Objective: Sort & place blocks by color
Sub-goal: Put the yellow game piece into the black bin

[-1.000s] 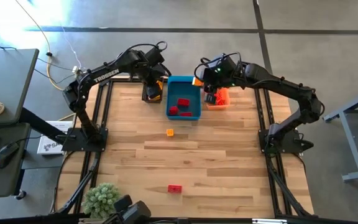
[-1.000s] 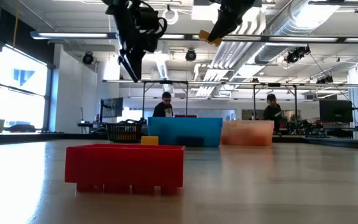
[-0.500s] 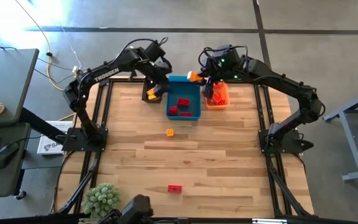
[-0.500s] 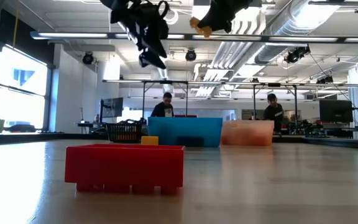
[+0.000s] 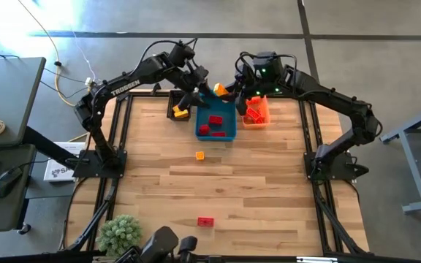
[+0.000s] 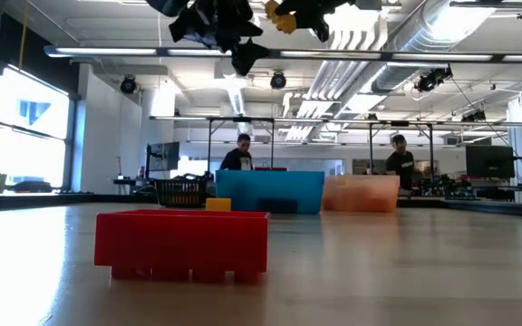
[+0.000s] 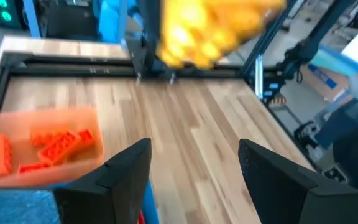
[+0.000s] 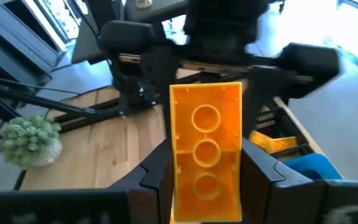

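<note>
My right gripper (image 5: 226, 90) is shut on a yellow block (image 5: 218, 89), high above the far edge of the blue bin (image 5: 229, 135). My left gripper (image 5: 200, 85) stands open just left of that block, facing it with nothing between its fingers; in the left wrist view the block (image 7: 211, 28) shows blurred beyond the open fingers. Red blocks (image 5: 214, 121) lie in the blue bin, orange blocks (image 5: 255, 111) in the orange bin (image 5: 245, 122), yellow ones (image 5: 180, 112) in the black bin (image 5: 170, 111). A small orange block (image 5: 200, 155) and a red block (image 5: 205, 221) rest flat on the table. My right gripper pinches the yellow block between its two fingers by its two long sides (image 8: 178, 155). The fingers lie along the block, slanting a little downward toward the table's left. The block's hollow underside faces the wrist camera. It is lifted clear, high over the bins.
A potted green plant (image 5: 119, 232) stands at the table's near left corner. The three bins sit in a row at the far edge. Bare wood lies between the bins and the two loose blocks. People sit in the room beyond the table.
Both grippers have tipped up from pointing down and turned toward each other. My right gripper carried the yellow block from over the orange bin toward the table's left, to above the blue bin's far edge. My left gripper went from over the black bin toward the right and rose.
</note>
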